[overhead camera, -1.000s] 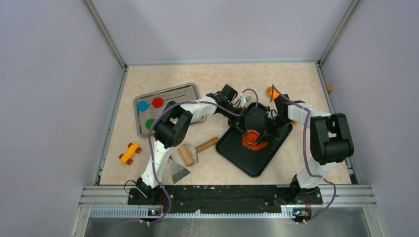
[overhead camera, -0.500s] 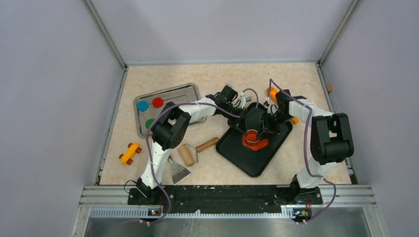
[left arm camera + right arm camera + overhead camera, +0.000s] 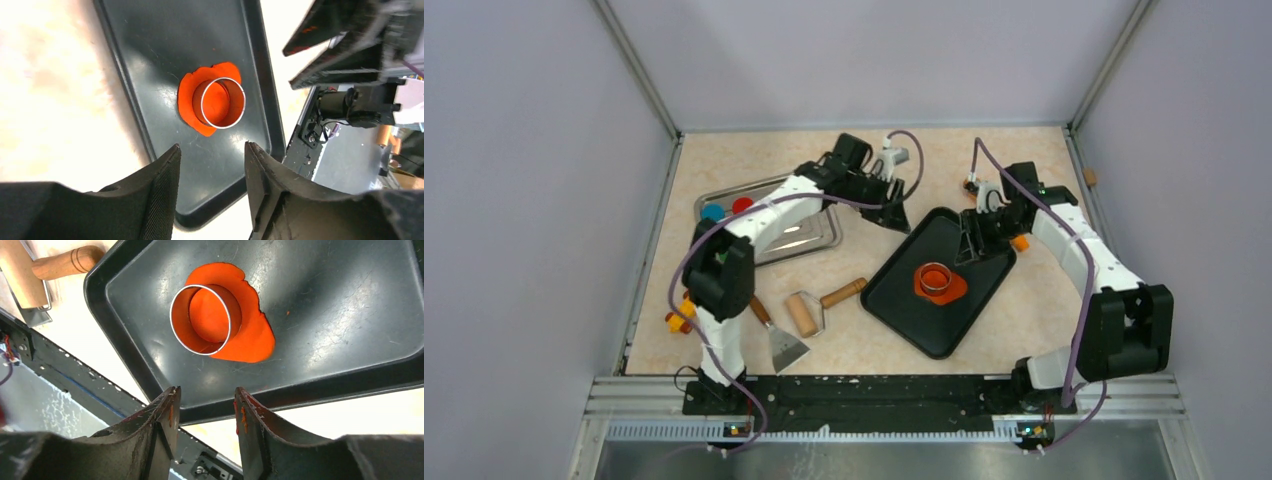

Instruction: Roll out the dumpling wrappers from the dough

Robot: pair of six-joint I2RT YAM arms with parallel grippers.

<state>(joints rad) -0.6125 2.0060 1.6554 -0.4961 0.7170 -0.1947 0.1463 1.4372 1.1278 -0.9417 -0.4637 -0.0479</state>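
The dough (image 3: 946,290) is a flat, ragged orange-red sheet on the black tray (image 3: 924,335). A metal ring cutter (image 3: 935,276) stands on it. My left gripper (image 3: 896,216) hangs open above the tray's far left corner, with nothing between its fingers. The left wrist view looks down at the dough (image 3: 188,102), the ring (image 3: 223,102) and the right gripper. My right gripper (image 3: 970,248) is open and empty over the tray's far right edge. Its fingers (image 3: 206,391) carry orange smears; below lie the dough (image 3: 252,332) and the ring (image 3: 205,320). Blue (image 3: 712,212) and red (image 3: 743,205) dumpling wrappers lie on the steel tray (image 3: 809,232).
A wooden rolling pin (image 3: 824,303) and a metal scraper (image 3: 786,347) lie left of the black tray. A yellow toy car (image 3: 680,312) shows behind the left arm. An orange carrot toy (image 3: 1021,241) peeks from under the right arm. A small wooden block (image 3: 1090,177) sits at the right wall.
Both grippers have opened and drawn back from the ring cutter, the left up and to the left, the right up and to the right. The ring stays on the dough.
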